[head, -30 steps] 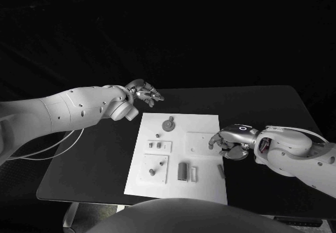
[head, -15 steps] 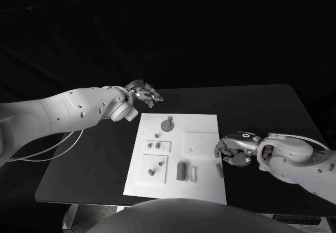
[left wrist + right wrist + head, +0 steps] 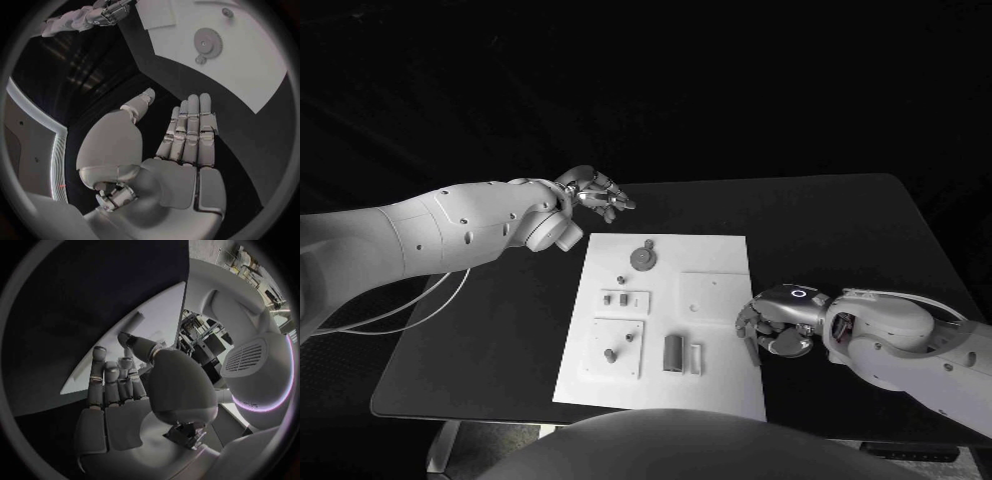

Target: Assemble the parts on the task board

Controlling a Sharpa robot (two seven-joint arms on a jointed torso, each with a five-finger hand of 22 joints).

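Reach-to-pick step: right hand (image 3: 770,326), fingers apart and empty, hovers beside small peg (image 3: 754,352) at board (image 3: 718,245) edge. Next: lower, pinch peg. Left hand (image 3: 593,192) open, idle.

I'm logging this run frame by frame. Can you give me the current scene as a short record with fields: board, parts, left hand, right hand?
board: white task board lying flat in the middle of the black table
parts: a gear near the board's far edge; a small bar at its right edge; other small pieces on the left half
left hand: left hand off the board's far left corner, fingers extended, holding nothing
right hand: right hand at the board's right edge by the bar; fingers curled, grasp unclear
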